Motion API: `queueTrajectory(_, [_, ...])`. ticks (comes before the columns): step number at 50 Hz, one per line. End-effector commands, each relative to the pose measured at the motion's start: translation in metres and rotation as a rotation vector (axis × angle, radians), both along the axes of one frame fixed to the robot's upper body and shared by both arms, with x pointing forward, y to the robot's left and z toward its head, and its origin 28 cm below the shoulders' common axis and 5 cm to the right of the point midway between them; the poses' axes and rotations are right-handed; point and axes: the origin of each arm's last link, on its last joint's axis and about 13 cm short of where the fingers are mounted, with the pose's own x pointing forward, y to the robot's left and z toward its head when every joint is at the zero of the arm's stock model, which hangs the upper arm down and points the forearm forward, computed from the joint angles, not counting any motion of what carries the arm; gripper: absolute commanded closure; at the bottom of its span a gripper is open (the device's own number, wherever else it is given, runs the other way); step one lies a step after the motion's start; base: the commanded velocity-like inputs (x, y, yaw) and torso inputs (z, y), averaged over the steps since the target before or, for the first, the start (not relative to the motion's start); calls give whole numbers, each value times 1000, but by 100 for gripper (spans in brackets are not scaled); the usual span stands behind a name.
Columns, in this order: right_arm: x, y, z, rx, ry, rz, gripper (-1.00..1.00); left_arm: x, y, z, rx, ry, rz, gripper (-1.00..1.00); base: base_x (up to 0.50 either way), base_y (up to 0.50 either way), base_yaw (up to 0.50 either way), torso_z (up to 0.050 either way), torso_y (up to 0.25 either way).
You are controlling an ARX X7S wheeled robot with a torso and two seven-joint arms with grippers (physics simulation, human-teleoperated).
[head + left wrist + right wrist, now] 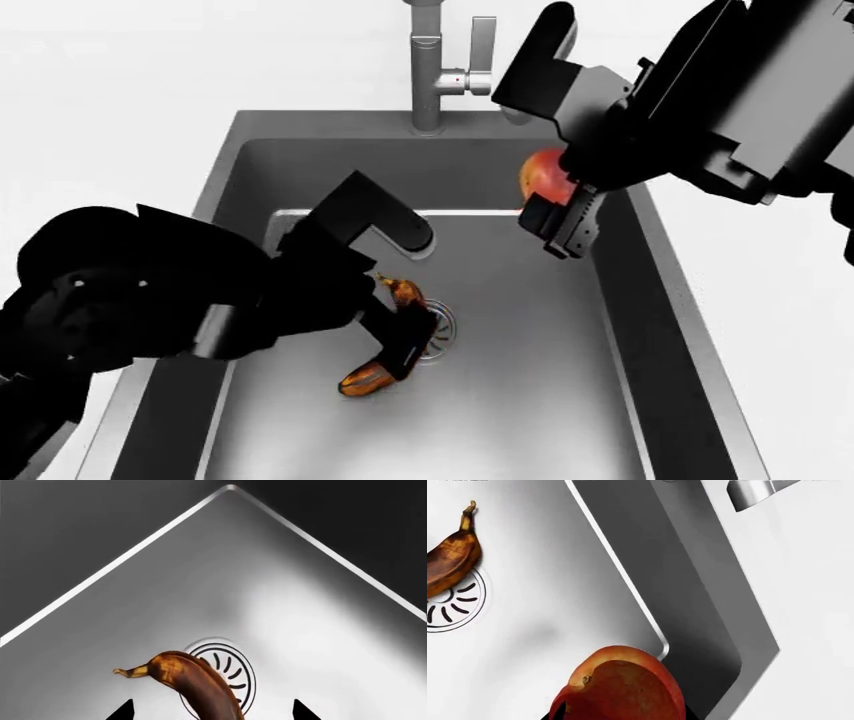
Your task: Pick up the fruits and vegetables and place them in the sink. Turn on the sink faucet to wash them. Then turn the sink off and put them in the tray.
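Nearest the head camera, at lower left of the frame, the left arm's black bulk reaches toward the frame's centre; the left gripper sits low inside the sink, its fingers open around the brown-orange banana. One end of the banana projects below the fingers, the other shows just above them beside the round drain. In the left wrist view the banana rises between two dark fingertips, lying partly across the drain; whether it touches the basin floor cannot be told.

Upper right of the head frame: the right gripper hangs above the sink's far right corner, its fingers pinching the red-and-yellow apple. The right wrist view shows the apple at the lower centre, held clear over the basin corner, with the banana and drain at the left edge.

Top centre of the head frame: the silver faucet stands on the white counter behind the sink, its side lever just to the right of the column.
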Motion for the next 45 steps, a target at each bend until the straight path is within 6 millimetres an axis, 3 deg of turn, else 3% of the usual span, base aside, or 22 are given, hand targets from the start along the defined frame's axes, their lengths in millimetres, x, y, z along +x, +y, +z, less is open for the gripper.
queueTrajectory(1, [-6, -3, 7, -1, -40, -29, 100, 8, -6, -14, 38, 45, -4, -100, 0, 0, 0, 0, 0])
queueTrajectory(23, [-4, -1, 4, -10, -39, -22, 100, 25, -17, -44, 127, 161, -20, -100, 0, 0, 0, 0, 0])
queueTrajectory(45, [-4, 0, 4, -15, -41, -15, 100, 32, -18, -52, 195, 177, 4, -100, 0, 0, 0, 0, 0])
